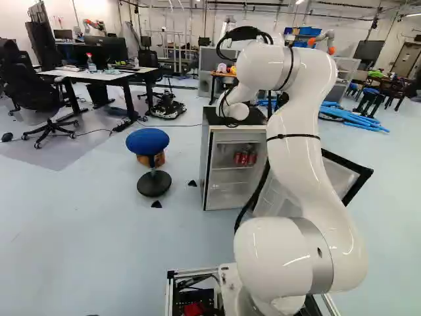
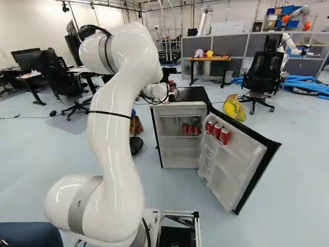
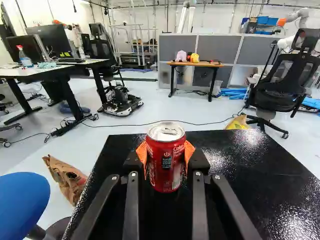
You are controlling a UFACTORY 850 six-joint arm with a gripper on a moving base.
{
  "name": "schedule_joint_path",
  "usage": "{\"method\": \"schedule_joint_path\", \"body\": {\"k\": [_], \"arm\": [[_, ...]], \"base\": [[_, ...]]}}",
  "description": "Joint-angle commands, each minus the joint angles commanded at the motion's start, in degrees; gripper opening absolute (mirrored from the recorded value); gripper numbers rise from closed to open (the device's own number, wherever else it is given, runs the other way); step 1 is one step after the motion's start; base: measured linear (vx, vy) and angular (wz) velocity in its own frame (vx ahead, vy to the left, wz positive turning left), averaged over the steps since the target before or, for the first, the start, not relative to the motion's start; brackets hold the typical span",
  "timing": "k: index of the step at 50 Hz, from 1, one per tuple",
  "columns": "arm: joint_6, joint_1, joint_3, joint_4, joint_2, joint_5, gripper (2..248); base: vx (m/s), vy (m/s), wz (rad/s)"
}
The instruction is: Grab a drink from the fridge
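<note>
Squarely between the orange pads (image 3: 142, 154) of the pincer (image 3: 166, 157) stands the red drink can (image 3: 166, 162), gripped from both sides. Taking the pincer's reach as twelve o'clock, the pads press at nine and three, and the can's long axis runs upright, square to that reach. The can is over the black fridge top (image 3: 240, 150); whether its base touches or hangs just clear, I can't quite tell, as the fingers hide much of what's beneath. That gap is what the next move turns on: with the drink seemingly secured, I'd lift straight up before travelling, keeping the can vertical. Seen from the base, the open fridge door (image 2: 234, 164) swings out towards five o'clock from the cabinet, so a low retreat that way might snag.
</note>
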Motion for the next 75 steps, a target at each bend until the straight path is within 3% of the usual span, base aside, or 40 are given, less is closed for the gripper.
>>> {"method": "schedule_joint_path", "body": {"k": [75], "arm": [[0.0, 0.0, 0.0, 0.0, -0.3, -0.5, 93]], "base": [[0.000, 0.000, 0.000]]}}
